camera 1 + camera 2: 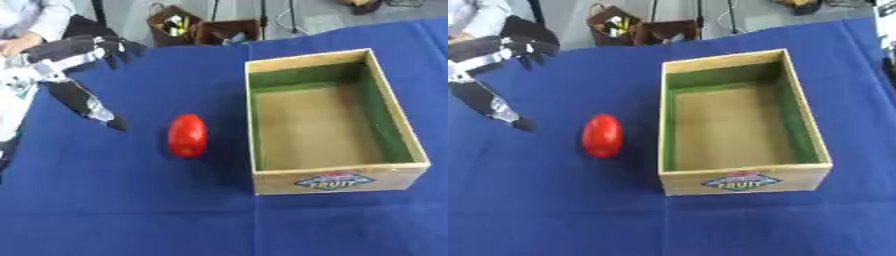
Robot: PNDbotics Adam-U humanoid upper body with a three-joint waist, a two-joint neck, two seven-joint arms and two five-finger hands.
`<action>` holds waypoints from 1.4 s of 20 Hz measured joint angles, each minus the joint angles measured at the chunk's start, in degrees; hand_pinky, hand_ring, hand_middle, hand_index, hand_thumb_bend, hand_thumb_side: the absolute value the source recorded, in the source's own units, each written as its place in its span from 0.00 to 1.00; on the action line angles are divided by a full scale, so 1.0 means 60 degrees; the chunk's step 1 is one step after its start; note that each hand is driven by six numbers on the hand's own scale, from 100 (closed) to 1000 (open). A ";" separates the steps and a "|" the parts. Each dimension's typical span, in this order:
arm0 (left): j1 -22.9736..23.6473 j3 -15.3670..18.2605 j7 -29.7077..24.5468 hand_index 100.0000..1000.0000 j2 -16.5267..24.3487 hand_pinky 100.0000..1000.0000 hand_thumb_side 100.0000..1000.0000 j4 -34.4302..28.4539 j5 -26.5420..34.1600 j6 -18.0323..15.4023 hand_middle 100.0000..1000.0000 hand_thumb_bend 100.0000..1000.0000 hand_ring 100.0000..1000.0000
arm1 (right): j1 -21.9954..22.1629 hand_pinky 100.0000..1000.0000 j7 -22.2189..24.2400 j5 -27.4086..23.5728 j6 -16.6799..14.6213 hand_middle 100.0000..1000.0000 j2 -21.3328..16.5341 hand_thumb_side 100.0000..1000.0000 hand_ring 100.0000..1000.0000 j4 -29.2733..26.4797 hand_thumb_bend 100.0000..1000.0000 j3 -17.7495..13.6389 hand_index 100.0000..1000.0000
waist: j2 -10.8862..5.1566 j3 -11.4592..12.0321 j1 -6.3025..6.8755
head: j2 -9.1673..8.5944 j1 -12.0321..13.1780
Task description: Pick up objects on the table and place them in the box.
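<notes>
Up in the far left corner, my left hand (pixel 66 60) hangs over the blue tablecloth (pixel 131 210), fingers spread out and pretty much straight, thumb pointing down toward the table, holding nothing. It's well apart from the red egg-shaped thing (pixel 187 135), which lies on the cloth just beside the left wall of the wooden box (pixel 337 181), not touching it as far as I can see.

The box sits open, green lining on its inner walls, plain brown floor, nothing inside. On the near end there's a blue diamond label that reads "FRUIT" (pixel 742 182), with some smaller print above it I can't make out.

The views differ a little: the right eye catches a sliver of something white and dark at the top right edge (pixel 886 35), which might be my right arm, but I can't tell, and no right hand shows anywhere. The left eye shows more of my left arm. Beyond the table's far edge sit two brown bins (pixel 203 30) holding small stuff.
</notes>
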 measured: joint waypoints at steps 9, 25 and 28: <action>-0.0344 -0.0319 -0.0222 1.00 -0.0649 0.62 0.57 0.0351 -0.0361 0.0221 0.78 0.96 0.74 | -0.0008 0.89 -0.0028 -0.0025 -0.0001 0.52 0.0021 0.70 0.91 0.0000 0.00 0.0000 0.68 | -0.0018 -0.0066 -0.0019 | 0.0000 0.0110; -0.0565 -0.0642 -0.0701 0.98 -0.1574 0.60 0.54 0.0647 -0.0888 0.0699 0.69 0.97 0.70 | -0.0087 0.89 -0.0085 -0.0059 0.0002 0.52 0.0098 0.69 0.91 0.0000 0.00 0.0000 0.68 | -0.0019 -0.0153 -0.0015 | -0.0002 0.0116; -0.0524 -0.0658 -0.0725 0.97 -0.1665 0.58 0.56 0.0748 -0.1052 0.0723 0.68 0.95 0.69 | -0.0087 0.89 -0.0093 -0.0066 0.0002 0.52 0.0098 0.69 0.91 0.0000 0.00 -0.0001 0.68 | -0.0019 -0.0154 -0.0003 | -0.0003 0.0096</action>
